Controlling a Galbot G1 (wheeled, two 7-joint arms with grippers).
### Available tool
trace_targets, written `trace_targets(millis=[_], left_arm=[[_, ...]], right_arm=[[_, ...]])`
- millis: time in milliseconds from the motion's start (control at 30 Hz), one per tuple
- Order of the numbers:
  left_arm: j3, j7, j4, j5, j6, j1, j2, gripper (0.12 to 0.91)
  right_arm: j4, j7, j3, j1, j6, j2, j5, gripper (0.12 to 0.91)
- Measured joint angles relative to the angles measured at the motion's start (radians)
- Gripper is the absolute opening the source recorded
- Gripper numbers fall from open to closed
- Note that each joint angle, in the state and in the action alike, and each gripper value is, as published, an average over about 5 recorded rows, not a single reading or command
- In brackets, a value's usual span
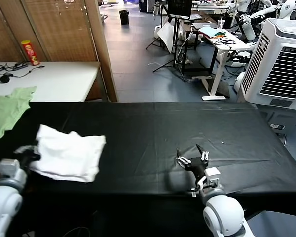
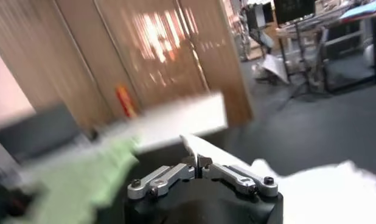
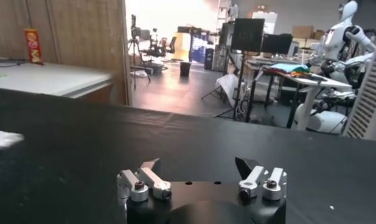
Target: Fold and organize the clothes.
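behind the work area stood a busy workshop with a white cooling unit [image 1: 281,59], desks and camera stands on a grey floor. a long table [image 1: 153,128] covered in black cloth filled the front of the head view. on its left part lay the white t-shirt [image 1: 69,152], crumpled and folded over itself in a rough rectangle, no print showing. the left gripper [image 1: 28,154] was at the left edge of the shirt, touching the fabric; its jaws were clenched together, and in the left wrist view [image 2: 200,163] they met at a point with a thin edge of white fabric rising from them, so it seemed to pinch the shirt's edge. a pale green garment [image 1: 7,111] lay at the far left of the table, apart from the shirt. the right gripper [image 1: 193,160] hovered low over bare black cloth near the middle of the table, well apart from the shirt, its jaws spread wide and holding nothing. beyond the table stood a white side table [image 1: 54,79] with a red chip can [image 1: 29,52].
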Motion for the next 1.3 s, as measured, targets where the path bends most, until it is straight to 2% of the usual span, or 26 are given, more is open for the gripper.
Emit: trace_targets(millis=[133,233,333,467,600,700,800,900,967,1033,1133,1300], left_arm=[[0.005,-0.051,-0.095,0.011,0.002,0.009,0.001,0.143],[0.068,-0.069,-0.156,0.002,-0.002,-0.005,-0.036,0.143],[0.18,-0.069,-0.179,0.022,-0.01,-0.036,-0.094,0.143],[0.355,-0.06,-0.147,0.068,-0.01,-0.094,-0.185,0.143],[0.505,-0.035,-0.104,0.09,-0.004,-0.121,-0.267,0.153],[0.571,0.003,-0.101,0.114,0.002,-0.128,-0.299,0.247],[0.594,0.05,-0.112,0.129,-0.005,-0.13,-0.307,0.407],[0.597,0.089,-0.128,0.133,-0.034,-0.131,-0.303,0.575],[0.591,0.102,-0.134,0.131,-0.054,-0.135,-0.296,0.685],[0.58,0.105,-0.139,0.126,-0.066,-0.138,-0.289,0.759],[0.558,0.102,-0.147,0.122,-0.074,-0.136,-0.279,0.795],[0.521,0.096,-0.16,0.134,-0.085,-0.109,-0.278,0.798]], right_arm=[[-0.01,-0.001,-0.007,-0.007,0.003,0.01,-0.018,0.798],[-0.015,-0.002,-0.008,-0.016,0.007,0.018,-0.033,0.798],[-0.016,-0.004,-0.008,-0.029,0.012,0.026,-0.046,0.798],[-0.009,-0.011,-0.008,-0.053,0.015,0.031,-0.052,0.798],[-0.004,-0.018,-0.006,-0.063,0.012,0.021,-0.038,0.798],[-0.01,-0.019,-0.013,-0.056,-0.001,0.014,-0.002,0.798],[-0.019,-0.022,-0.027,-0.039,-0.028,0.012,0.06,0.798],[-0.031,-0.026,-0.046,-0.013,-0.058,0.011,0.141,0.798],[-0.04,-0.019,-0.061,0.007,-0.074,0.013,0.197,0.798],[-0.054,-0.003,-0.079,0.031,-0.085,0.018,0.25,0.798],[-0.087,0.023,-0.119,0.079,-0.093,0.036,0.329,0.798],[-0.171,0.057,-0.197,0.186,-0.103,0.083,0.421,0.798]])
